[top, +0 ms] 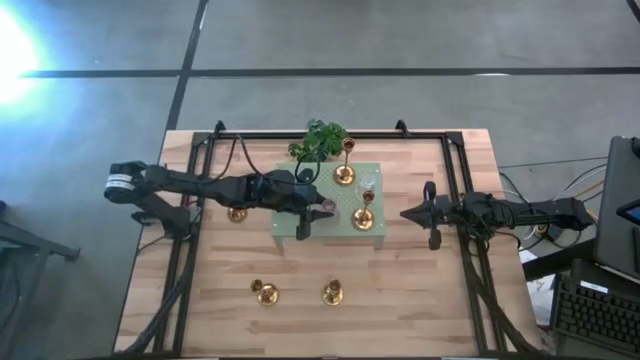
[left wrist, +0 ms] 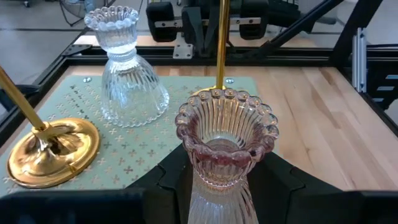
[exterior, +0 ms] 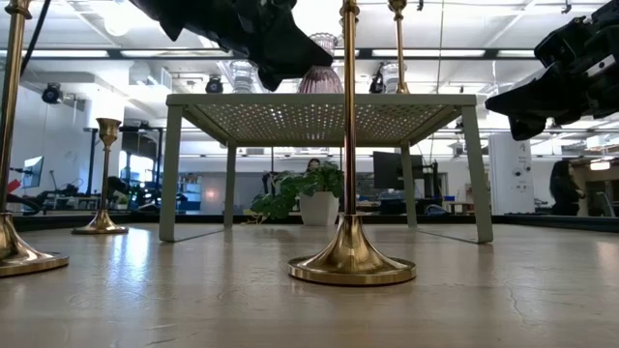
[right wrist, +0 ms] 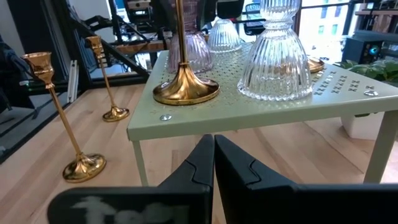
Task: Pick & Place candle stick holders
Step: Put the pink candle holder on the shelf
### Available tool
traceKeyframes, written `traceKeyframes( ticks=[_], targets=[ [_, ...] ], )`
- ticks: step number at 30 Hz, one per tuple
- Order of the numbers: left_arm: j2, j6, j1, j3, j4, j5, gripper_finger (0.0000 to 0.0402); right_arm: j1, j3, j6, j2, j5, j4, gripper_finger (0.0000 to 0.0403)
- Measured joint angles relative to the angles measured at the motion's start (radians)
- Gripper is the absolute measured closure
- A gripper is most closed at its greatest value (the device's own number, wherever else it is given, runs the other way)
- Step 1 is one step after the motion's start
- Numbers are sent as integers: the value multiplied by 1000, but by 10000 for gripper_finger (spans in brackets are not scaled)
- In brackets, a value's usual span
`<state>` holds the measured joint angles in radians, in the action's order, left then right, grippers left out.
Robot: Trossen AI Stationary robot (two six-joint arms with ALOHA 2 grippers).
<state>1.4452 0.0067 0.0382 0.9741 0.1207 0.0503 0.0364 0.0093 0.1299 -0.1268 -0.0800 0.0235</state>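
Note:
A pink glass holder (left wrist: pixel 225 144) stands at the pale green stand's (top: pixel 345 198) middle, between the fingers of my left gripper (top: pixel 312 214). It also shows in the low view (exterior: pixel 322 70). A clear glass holder (left wrist: pixel 127 78) and two gold holders (top: pixel 345 172) (top: pixel 363 215) stand on the stand by their bases. Three gold holders (top: pixel 237 212) (top: pixel 264 292) (top: pixel 333 293) stand on the table. My right gripper (top: pixel 418 212) is shut and empty, level, just right of the stand. My left gripper pinches the pink holder's ribbed body (left wrist: pixel 217 190) below the scalloped rim, one finger (left wrist: pixel 168 183) on either side. The fingers come level from the table's left. The holder is upright, with its base (exterior: pixel 322 87) at the stand's top; resting or just clear, I cannot tell.
A leafy plant (top: pixel 322 140) stands at the stand's far edge. A second clear glass holder (right wrist: pixel 224 34) stands on the stand near the pink one. A black frame (top: pixel 200 160) runs round the table. The near half of the table holds only two gold holders.

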Motion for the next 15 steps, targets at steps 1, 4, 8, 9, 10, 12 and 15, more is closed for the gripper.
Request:
traceKeyframes(
  ticks=[1,4,8,9,10,12,15],
  targets=[
    [0,0,1,0,0,1,276,0,0,0,0,0,0,394],
    [0,2,6,0,0,3,276,0,0,0,0,0,0,394],
    [0,3,9,0,-1,2,267,0,0,0,0,0,0,394],
    [0,3,10,0,-1,2,263,0,0,0,0,0,0,394],
    [0,3,11,0,-2,2,259,0,0,0,0,0,0,394],
    [0,8,12,0,-3,2,254,0,0,0,0,0,0,394],
    [0,11,12,0,-3,2,251,0,0,0,0,0,0,394]
  ],
)
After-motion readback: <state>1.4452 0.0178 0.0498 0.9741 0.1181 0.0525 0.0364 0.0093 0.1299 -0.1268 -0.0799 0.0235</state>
